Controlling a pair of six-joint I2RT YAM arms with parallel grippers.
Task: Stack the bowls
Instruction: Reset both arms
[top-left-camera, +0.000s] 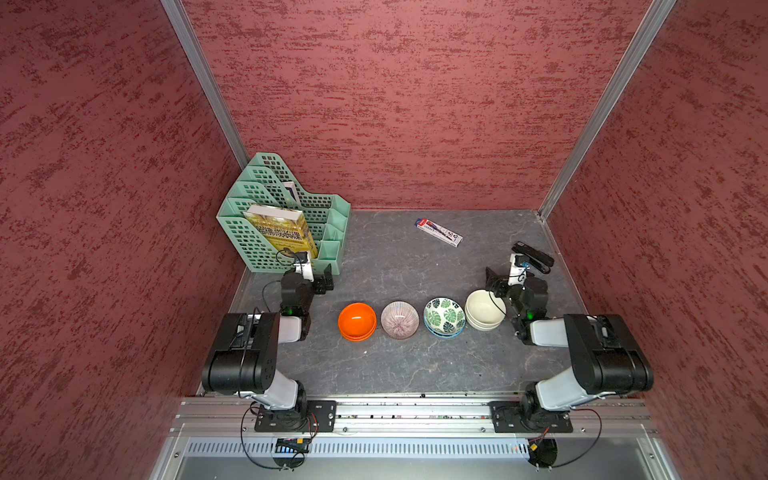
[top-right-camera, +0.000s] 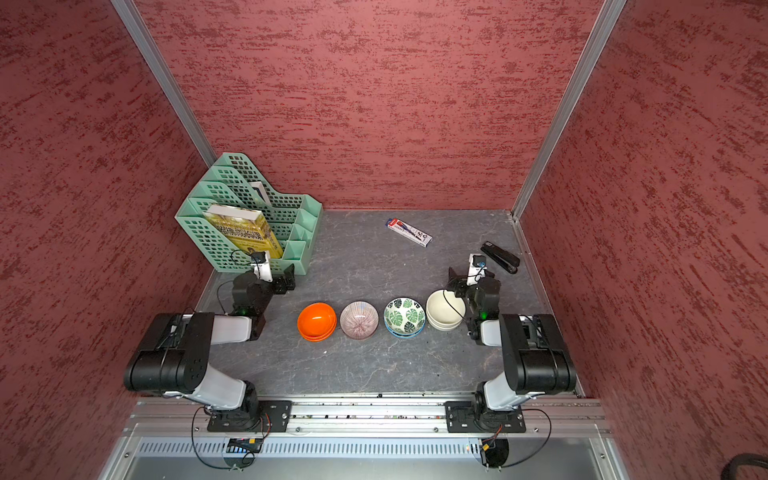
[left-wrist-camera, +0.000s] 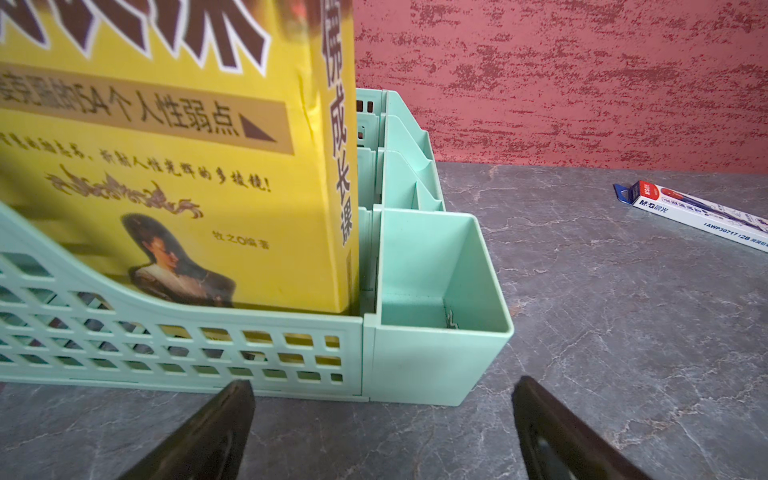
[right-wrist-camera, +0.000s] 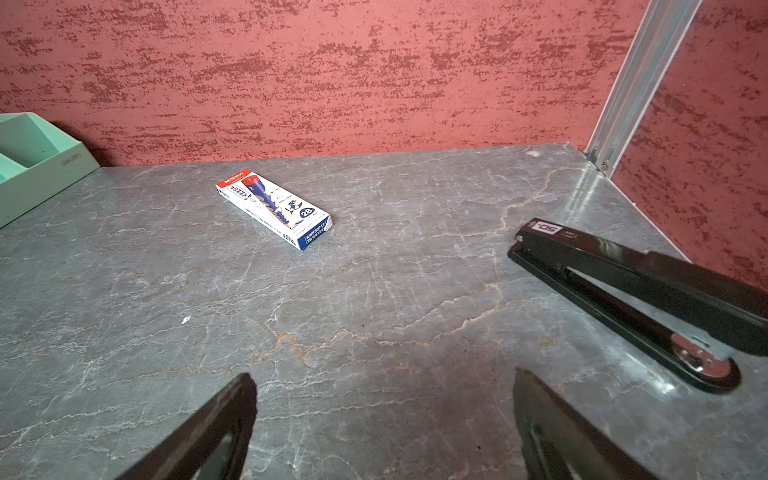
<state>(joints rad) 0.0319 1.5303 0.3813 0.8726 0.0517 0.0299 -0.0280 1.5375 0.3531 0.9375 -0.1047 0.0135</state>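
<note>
The bowls stand in a row across the middle of the table in both top views. From left to right they are orange (top-left-camera: 357, 321), pale purple striped (top-left-camera: 400, 320), white with green leaves (top-left-camera: 444, 316) and cream (top-left-camera: 485, 309). The orange, leaf and cream ones each sit nested in a matching bowl; a second striped bowl cannot be made out. My left gripper (top-left-camera: 326, 282) is open behind and left of the orange bowl, close to the green organizer. My right gripper (top-left-camera: 494, 276) is open just behind the cream bowl. Both wrist views show nothing held between the fingers (left-wrist-camera: 232, 399) (right-wrist-camera: 237, 395).
A green file organizer (top-left-camera: 266, 249) holding a yellow book (top-left-camera: 278, 228) stands at the back left, right in front of the left gripper (left-wrist-camera: 382, 386). A pencil box (top-left-camera: 438, 232) lies at the back. A black stapler (right-wrist-camera: 623, 282) lies beside the right gripper (right-wrist-camera: 384, 378), near the right wall.
</note>
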